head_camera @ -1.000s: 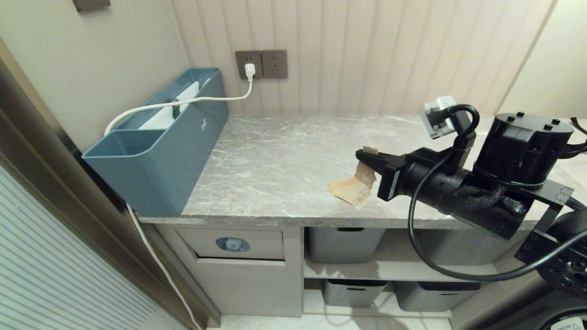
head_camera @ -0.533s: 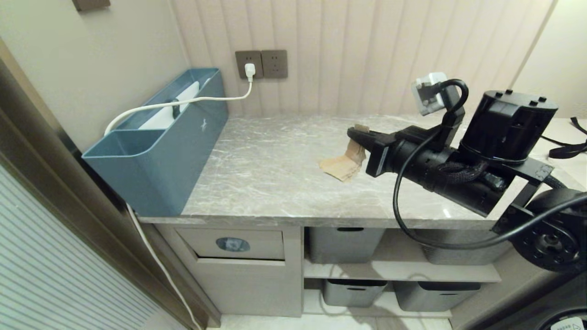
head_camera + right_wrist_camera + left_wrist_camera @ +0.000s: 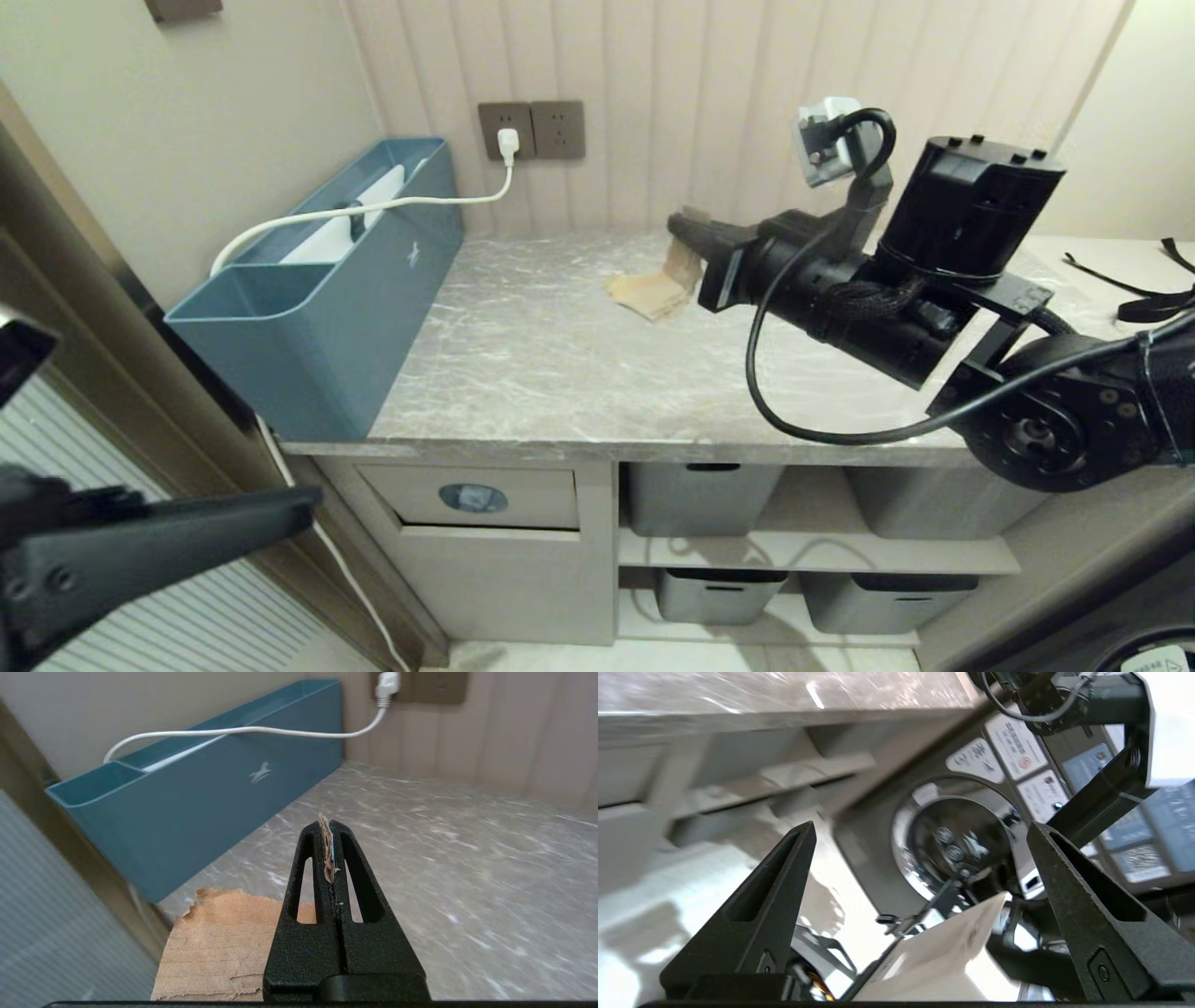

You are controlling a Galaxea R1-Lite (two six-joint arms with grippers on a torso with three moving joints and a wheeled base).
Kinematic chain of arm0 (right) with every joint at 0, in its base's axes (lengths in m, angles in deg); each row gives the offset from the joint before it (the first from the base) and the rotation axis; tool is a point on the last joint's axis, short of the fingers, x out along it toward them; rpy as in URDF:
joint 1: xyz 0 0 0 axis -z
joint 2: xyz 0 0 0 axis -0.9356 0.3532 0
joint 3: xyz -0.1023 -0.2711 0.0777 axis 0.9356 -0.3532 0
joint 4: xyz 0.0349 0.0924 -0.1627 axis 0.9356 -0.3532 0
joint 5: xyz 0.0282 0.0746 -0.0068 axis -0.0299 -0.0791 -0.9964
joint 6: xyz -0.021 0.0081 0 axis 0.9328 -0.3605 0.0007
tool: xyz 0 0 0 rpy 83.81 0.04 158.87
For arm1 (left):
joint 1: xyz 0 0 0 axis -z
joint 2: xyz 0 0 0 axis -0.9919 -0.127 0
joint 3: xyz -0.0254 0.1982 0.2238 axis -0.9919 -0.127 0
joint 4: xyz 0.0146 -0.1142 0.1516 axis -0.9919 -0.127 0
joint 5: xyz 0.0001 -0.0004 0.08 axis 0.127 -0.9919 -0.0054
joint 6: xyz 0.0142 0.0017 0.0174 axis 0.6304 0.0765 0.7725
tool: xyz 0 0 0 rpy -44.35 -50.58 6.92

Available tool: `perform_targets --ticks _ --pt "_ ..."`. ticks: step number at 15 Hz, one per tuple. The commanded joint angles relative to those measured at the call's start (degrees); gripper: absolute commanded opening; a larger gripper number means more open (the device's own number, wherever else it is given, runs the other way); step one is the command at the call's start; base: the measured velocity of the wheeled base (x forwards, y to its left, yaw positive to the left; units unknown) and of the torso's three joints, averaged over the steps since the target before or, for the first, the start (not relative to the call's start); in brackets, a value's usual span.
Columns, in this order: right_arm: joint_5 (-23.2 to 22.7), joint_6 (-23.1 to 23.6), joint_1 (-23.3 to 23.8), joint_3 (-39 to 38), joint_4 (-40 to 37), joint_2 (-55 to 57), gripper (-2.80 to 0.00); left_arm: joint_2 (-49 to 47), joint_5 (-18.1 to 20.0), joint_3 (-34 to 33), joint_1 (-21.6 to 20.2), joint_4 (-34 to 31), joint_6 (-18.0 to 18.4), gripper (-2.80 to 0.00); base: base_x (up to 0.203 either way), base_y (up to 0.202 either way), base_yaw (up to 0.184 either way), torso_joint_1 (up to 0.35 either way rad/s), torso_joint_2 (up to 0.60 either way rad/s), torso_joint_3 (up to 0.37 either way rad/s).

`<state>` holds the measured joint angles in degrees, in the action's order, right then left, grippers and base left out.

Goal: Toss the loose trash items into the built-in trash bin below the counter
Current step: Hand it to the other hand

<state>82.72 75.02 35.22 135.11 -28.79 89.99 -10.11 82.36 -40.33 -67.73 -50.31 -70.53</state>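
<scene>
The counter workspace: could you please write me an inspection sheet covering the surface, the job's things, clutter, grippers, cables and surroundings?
Surface: grey marble counter, bare in front.
Job's things: one cardboard scrap clamped in the right gripper, hanging above the counter; bin flap with blue sticker below the counter, tilted slightly ajar.
Clutter: blue box at the counter's left end, holding a white item.
Grippers: right gripper shut on the scrap; left gripper open, empty, low at the left beside the cabinet.
Cables: white cord from the wall socket over the blue box and down behind it; black straps at far right.
Surroundings: grey tubs on shelves under the counter; ribbed wall panels behind.
</scene>
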Motion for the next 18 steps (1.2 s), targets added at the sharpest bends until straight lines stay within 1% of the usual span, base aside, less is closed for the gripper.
perform_targets --ticks 1,2,3,4,5,6,7,9,11,13,18 --pt "0.00 -0.02 -2.39 1.70 -0.20 1.50 -2.80 -15.63 -0.80 1.46 4.52 8.37 -1.02 0.00 0.000 0.000 0.000 0.000 0.00 0.000" --pt "0.06 0.07 -3.53 2.03 -0.29 1.87 -2.80 -19.99 -2.21 1.82 6.54 13.67 -2.03 0.00 0.000 0.000 0.000 0.000 0.00 0.000" --pt "0.12 0.13 -3.82 2.09 -0.30 2.62 -2.80 -23.12 -3.48 2.60 8.25 17.33 -3.87 0.00 0.000 0.000 0.000 0.000 0.00 0.000" --pt "0.37 0.79 -4.19 2.05 -0.30 2.99 -2.80 -26.49 -5.06 4.22 10.24 21.21 -6.94 0.00 0.000 0.000 0.000 0.000 0.00 0.000" --pt "0.48 0.92 -4.30 2.03 -0.30 3.17 -2.80 -29.79 -6.67 6.50 11.90 24.28 -9.67 0.00 0.000 0.000 0.000 0.000 0.00 0.000" --pt "0.41 0.95 -4.31 2.03 -0.30 3.19 -2.80 -32.23 -8.00 8.40 13.16 26.71 -11.15 0.00 0.000 0.000 0.000 0.000 0.00 0.000" --pt "0.41 0.95 -4.34 1.75 -0.30 3.43 -2.80 -34.67 -8.79 10.59 13.88 28.77 -11.89 0.00 0.000 0.000 0.000 0.000 0.00 0.000" --pt "0.41 1.00 -4.72 1.99 -0.21 3.80 -2.80 -38.05 -9.60 13.96 14.67 30.50 -12.82 0.00 0.000 0.000 0.000 0.000 0.00 0.000" --pt "0.32 1.04 -5.27 1.94 -0.21 3.89 -2.80 -39.87 -10.20 15.78 14.73 30.89 -15.47 0.00 0.000 0.000 0.000 0.000 0.00 0.000" --pt "0.32 1.04 -5.81 2.30 -0.21 4.06 -2.80 -40.62 -12.78 17.35 14.91 30.90 -18.22 0.00 0.000 0.000 0.000 0.000 0.00 0.000" --pt "0.33 1.03 -5.98 2.38 -0.21 4.06 -2.80 -41.38 -13.37 17.45 14.91 31.17 -18.41 0.00 0.000 0.000 0.000 0.000 0.00 0.000"
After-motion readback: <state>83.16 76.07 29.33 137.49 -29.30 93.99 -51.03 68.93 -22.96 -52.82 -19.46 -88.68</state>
